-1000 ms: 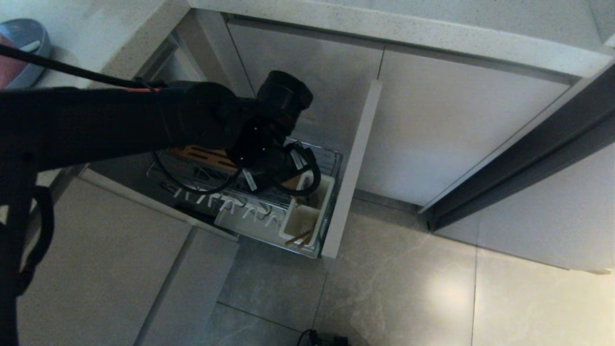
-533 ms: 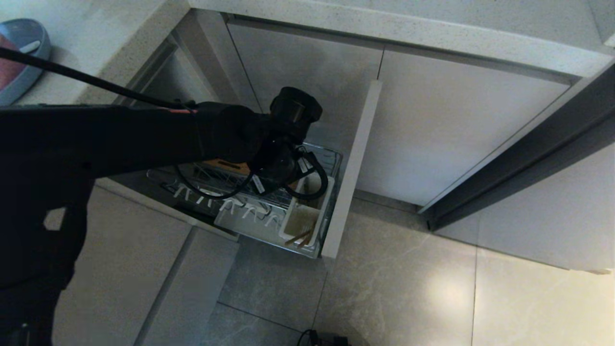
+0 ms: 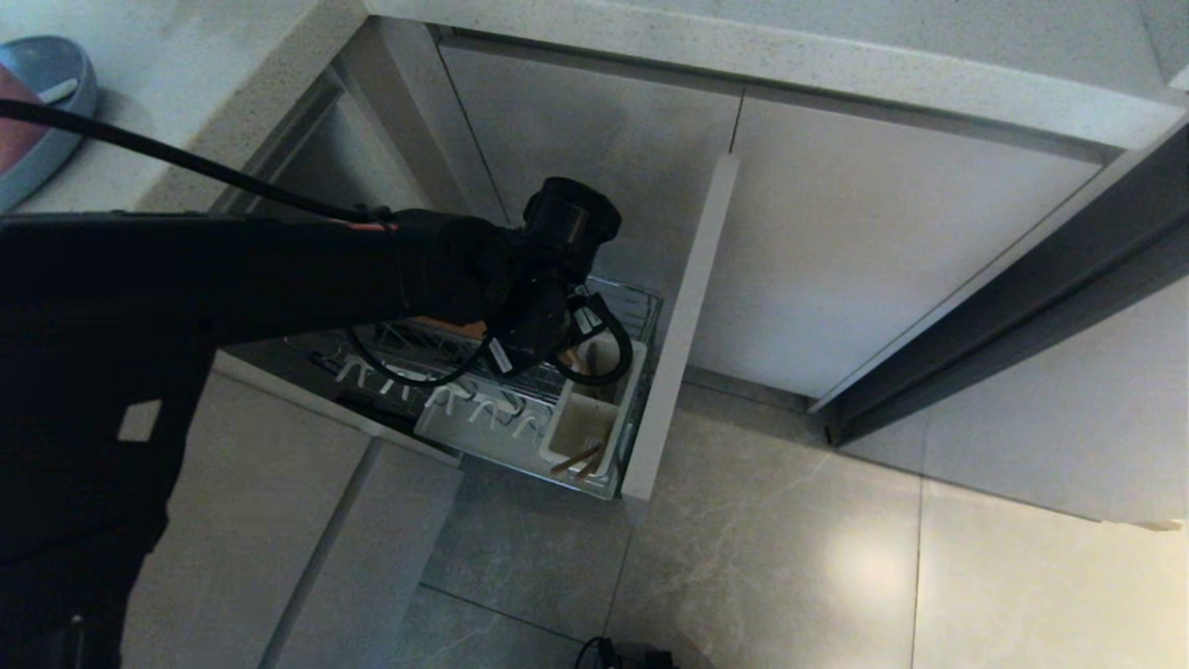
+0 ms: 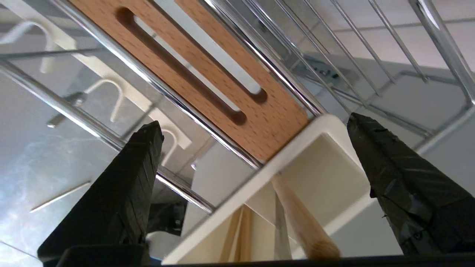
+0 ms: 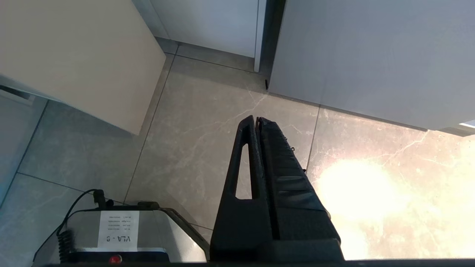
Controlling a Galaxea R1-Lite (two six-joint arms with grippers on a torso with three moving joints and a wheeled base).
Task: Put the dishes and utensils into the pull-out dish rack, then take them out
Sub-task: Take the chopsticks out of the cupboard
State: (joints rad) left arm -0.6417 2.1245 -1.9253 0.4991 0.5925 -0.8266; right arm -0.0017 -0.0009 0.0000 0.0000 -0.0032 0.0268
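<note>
Chrome wire and pale plastic fill what I see past my left gripper [image 4: 252, 126], whose two black fingers [image 4: 126, 185] stand spread wide with nothing between them. It hangs over the pull-out dish rack [image 3: 641, 311], which is drawn out of the cabinet with its flat beige front panel [image 3: 678, 325] on the right. Directly ahead of the fingers is the white utensil caddy [image 3: 581, 429], at the right end of the rack, just beside the front panel. The wooden chopsticks [image 3: 582, 457] stand tilted in the caddy's near compartment; in my left wrist view the rounded end [image 4: 304, 230] of a thick wooden utensil handle shows close below the gripper, untouched. The slotted wooden strip [image 4: 207, 78] runs along the far side of the rack, and the row of white pegs [image 3: 446, 398] along the near side, to the left of the caddy. On the desk at far left, the light-blue plate [image 3: 58, 111] lies with something pink [image 3: 14, 121] in it, cut by the frame edge; both are well apart from the rack. My right gripper [image 5: 256, 120] hangs low over the tiled floor [image 5: 193, 129], fingers pressed together, holding nothing.
</note>
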